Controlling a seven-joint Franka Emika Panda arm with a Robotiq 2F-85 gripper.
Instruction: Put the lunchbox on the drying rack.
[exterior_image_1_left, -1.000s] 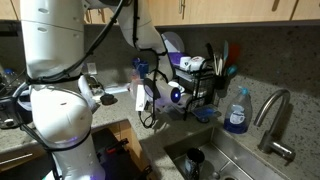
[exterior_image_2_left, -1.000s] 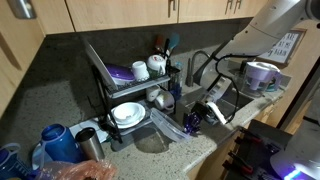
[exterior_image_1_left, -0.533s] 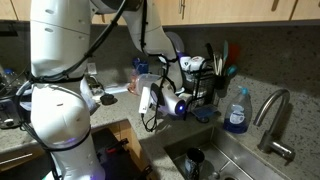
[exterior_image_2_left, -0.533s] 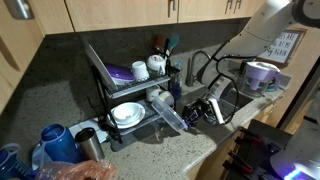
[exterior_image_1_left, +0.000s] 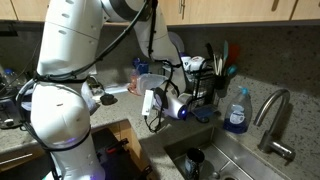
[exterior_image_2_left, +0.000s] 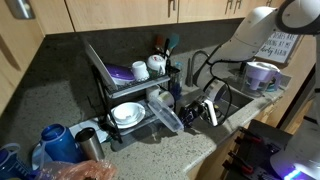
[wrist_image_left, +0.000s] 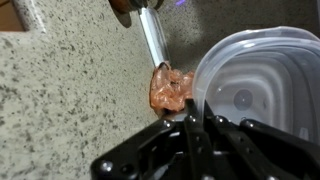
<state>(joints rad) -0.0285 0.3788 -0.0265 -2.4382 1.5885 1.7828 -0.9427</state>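
The lunchbox (exterior_image_2_left: 166, 113) has moved closer to the drying rack (exterior_image_2_left: 128, 84) over the last 1 second, its rim pinched between the closed gripper (wrist_image_left: 196, 120) fingers.

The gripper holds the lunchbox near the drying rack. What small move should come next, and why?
Probably move the lunchbox a little further toward the drying rack, over its lower tier, without opening. The gripper pinches its rim in the wrist view, and the box hangs tilted close beside the rack, not yet resting on the wires.
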